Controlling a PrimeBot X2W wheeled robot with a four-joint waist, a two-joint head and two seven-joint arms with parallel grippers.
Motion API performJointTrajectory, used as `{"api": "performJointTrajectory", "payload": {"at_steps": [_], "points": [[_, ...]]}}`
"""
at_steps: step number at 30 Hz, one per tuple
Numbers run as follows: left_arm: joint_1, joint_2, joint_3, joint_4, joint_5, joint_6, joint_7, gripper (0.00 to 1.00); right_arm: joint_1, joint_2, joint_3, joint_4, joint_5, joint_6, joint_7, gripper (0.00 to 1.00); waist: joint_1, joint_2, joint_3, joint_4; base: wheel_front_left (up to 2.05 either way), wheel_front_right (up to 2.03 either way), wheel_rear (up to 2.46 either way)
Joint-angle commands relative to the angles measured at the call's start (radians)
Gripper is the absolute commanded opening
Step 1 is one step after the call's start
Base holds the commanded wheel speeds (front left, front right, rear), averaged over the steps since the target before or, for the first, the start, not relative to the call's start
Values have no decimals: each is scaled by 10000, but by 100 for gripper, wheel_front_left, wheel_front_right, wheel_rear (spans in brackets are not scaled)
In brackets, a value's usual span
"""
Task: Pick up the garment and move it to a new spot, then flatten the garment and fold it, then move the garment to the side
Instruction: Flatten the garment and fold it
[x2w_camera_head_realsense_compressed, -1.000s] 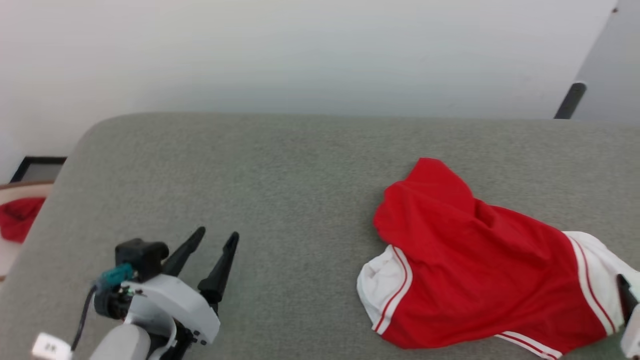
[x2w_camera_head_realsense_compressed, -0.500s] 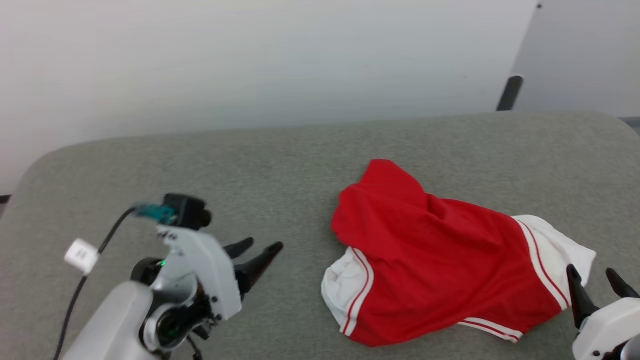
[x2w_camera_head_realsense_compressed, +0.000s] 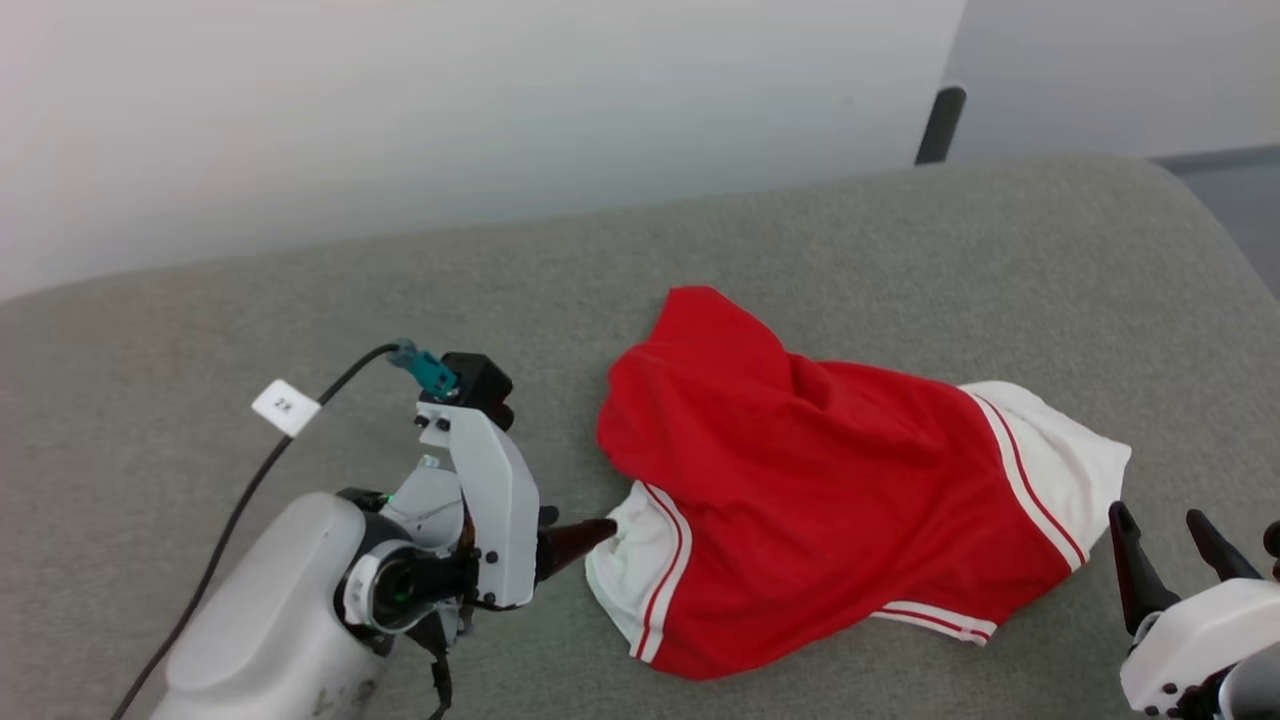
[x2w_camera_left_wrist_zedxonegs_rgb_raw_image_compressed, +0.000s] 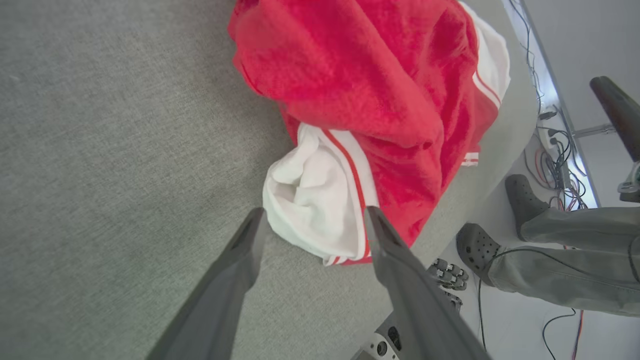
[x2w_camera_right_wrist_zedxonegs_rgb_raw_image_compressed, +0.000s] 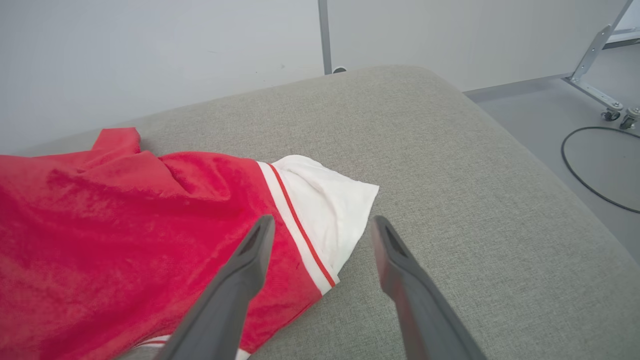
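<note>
Both gape empty: left claw (x2w_camera_left_wrist_zedxonegs_rgb_raw_image_compressed: 314, 212) and right claw (x2w_camera_right_wrist_zedxonegs_rgb_raw_image_compressed: 322, 220) flank the garment (x2w_camera_head_realsense_compressed: 800, 480).

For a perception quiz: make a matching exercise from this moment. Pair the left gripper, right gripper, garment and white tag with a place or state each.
1 left gripper
2 right gripper
3 garment
4 white tag

A crumpled on the grey surface
B on the black cable
C open, by the white sleeve on the robot's right
D open, at the white sleeve on the robot's left

Pairs: 1-D, 2-C, 3-A, 4-B
</note>
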Motion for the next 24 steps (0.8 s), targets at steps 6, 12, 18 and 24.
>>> {"api": "performJointTrajectory", "payload": {"at_steps": [6,12,18,24], "points": [[-424,-14,-310,722,309,-62,193,100,-375,123,210,311,135,-10,-357,100,0,-1,819,-593,0,0,0],[-572,-14,-566,1438,527,-87,294,100,-643,163,419,646,206,-10,-643,100,0,-1,1186,-847,0,0,0],[-593,-115,-745,2121,662,-68,257,100,-790,180,520,1019,314,-10,-898,100,0,-1,1322,-923,0,0,0],[-584,-383,-644,2819,294,17,413,0,-926,94,553,1304,433,-10,-1076,100,0,-1,1327,-883,0,0,0]]}}
